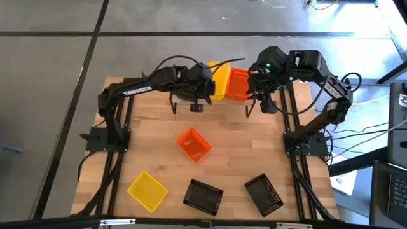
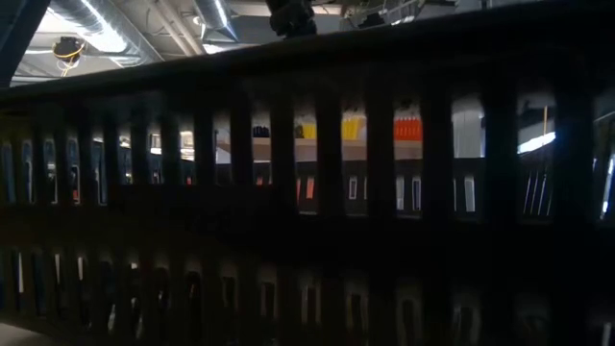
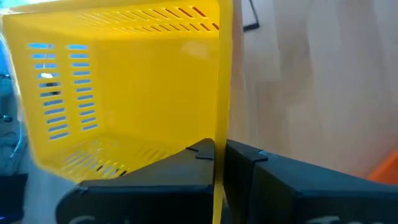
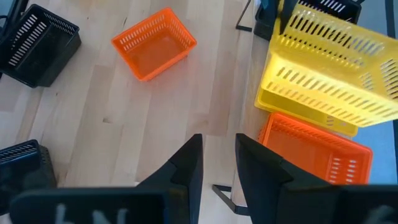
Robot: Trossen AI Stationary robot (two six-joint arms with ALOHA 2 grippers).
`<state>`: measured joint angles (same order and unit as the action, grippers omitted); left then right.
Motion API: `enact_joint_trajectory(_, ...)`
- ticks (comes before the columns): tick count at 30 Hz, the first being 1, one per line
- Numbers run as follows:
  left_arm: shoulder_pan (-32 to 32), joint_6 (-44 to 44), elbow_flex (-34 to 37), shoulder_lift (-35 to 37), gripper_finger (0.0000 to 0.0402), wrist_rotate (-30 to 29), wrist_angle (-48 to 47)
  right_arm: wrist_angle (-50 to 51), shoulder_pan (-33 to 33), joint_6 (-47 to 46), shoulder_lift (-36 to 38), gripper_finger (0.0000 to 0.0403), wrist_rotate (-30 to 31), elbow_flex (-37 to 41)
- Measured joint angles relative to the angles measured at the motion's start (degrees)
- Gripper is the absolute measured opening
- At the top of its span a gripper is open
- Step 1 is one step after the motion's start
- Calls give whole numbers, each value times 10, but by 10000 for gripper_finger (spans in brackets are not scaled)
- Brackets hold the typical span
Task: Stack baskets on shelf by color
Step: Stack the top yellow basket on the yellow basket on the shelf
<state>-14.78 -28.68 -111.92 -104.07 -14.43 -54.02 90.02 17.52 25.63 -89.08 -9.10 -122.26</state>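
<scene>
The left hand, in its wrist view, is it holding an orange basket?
No, the left hand is shut on the wall of a yellow basket.

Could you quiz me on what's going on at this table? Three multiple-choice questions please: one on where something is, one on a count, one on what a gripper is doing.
1. Where does the loose orange basket lie?
A. Near the middle of the table
B. On the floor
C. Inside a black basket

2. How many black baskets lie along the table's near edge?
A. None
B. Two
C. Four

3. What is the left gripper doing?
A. Hanging open over bare wood
B. Pinching the wall of a yellow basket
C. Holding a black basket

Answers:
1. A: the high view shows it alone on the wood, mid-table.
2. B: one black basket and another lie there side by side.
3. B: in the left wrist view its fingers close on the held yellow basket wall.
</scene>
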Motion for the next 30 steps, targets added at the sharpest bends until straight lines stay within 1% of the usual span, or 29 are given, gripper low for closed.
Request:
enact_joint_trajectory(3,-2,-15,-2,-5,0,-17,4,0,0,0,0,92,0,0)
enact_joint_trajectory(6,-9,-16,0,-11,0,-15,-10,0,0,0,0,92,0,0)
enact_joint_trajectory(8,-9,-16,-1,-15,0,-15,1,0,0,0,0,92,0,0)
enact_joint_trajectory(15,-11,-15,0,-21,3,-23,-7,0,0,0,0,92,0,0)
enact_joint_trajectory(20,-9,-15,-1,-26,21,-49,-3,0,0,0,0,92,0,0)
enact_joint_trajectory(30,-10,-15,0,-32,63,-50,-2,0,0,0,0,92,0,0)
